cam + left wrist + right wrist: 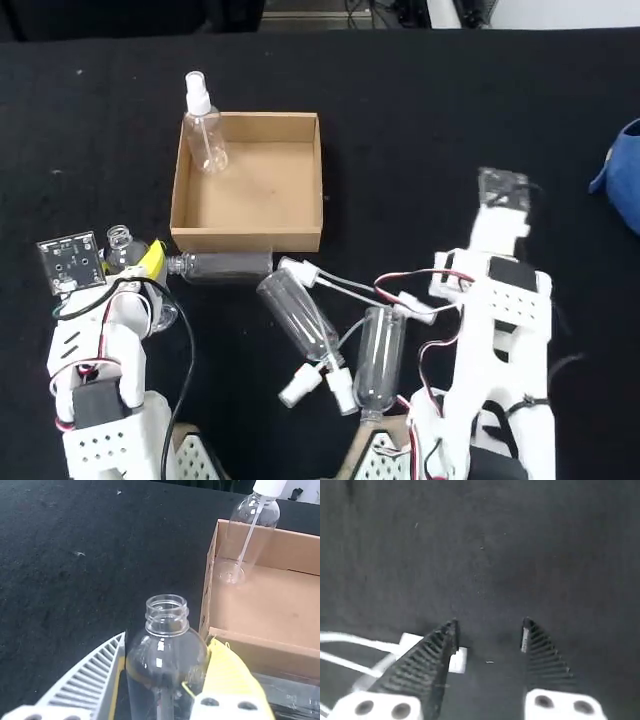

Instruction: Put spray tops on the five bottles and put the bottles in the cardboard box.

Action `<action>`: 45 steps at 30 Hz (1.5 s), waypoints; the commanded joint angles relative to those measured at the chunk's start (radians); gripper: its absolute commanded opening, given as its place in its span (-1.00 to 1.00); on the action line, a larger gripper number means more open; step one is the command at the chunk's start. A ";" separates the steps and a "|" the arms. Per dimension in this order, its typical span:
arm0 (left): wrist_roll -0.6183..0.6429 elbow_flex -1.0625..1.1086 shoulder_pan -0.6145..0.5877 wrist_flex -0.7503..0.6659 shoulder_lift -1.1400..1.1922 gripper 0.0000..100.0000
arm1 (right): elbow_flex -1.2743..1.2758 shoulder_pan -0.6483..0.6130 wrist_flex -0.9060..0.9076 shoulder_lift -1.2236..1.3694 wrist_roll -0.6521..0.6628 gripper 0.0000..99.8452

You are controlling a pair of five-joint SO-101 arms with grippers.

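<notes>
Cardboard box (246,238): mid-table.
Capped bottle (205,130): upright inside the box, in its 11 o'clock corner.
Left gripper (169,640): at the box's 7 o'clock, clamped on an upright open-necked bottle (165,655).
Lying bottles (300,318): three on the table (450,100) at the box's 6 o'clock, among loose spray tops (300,272).
Right gripper (490,625): at the box's 3 o'clock, well apart from it, fingers spread, holding nothing.

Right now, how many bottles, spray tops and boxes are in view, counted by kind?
Bottles: 5 (1 standing in the box, 1 held, 3 lying on the table)
Spray tops: 5 (1 fitted, 4 loose)
Box: 1
Total: 11
</notes>
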 commanded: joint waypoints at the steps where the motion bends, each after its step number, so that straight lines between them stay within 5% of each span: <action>1: 0.008 -0.010 0.004 -0.014 -0.017 -0.94 | -0.024 -0.115 0.029 0.007 -0.270 -0.63; 8: 0.008 -0.008 0.004 -0.014 -0.017 -0.94 | 0.004 -0.304 0.087 0.005 -0.129 -0.63; 18: 0.008 -0.008 0.004 -0.014 -0.017 -0.94 | 0.061 -0.150 0.089 0.005 0.026 -0.63; 23: 0.006 -0.008 0.004 -0.014 -0.017 -0.94 | 0.097 -0.152 0.089 -0.001 0.230 -0.63; 30: 0.006 -0.008 0.004 -0.014 -0.017 -0.94 | 0.104 -0.152 0.087 -0.001 0.354 -0.63; 37: 0.006 -0.008 0.004 -0.014 -0.017 -0.94 | 0.058 -0.150 0.107 -0.002 0.661 -0.63; 45: 0.006 -0.008 0.004 -0.014 -0.017 -0.94 | 0.039 -0.152 0.170 0.005 0.832 -0.64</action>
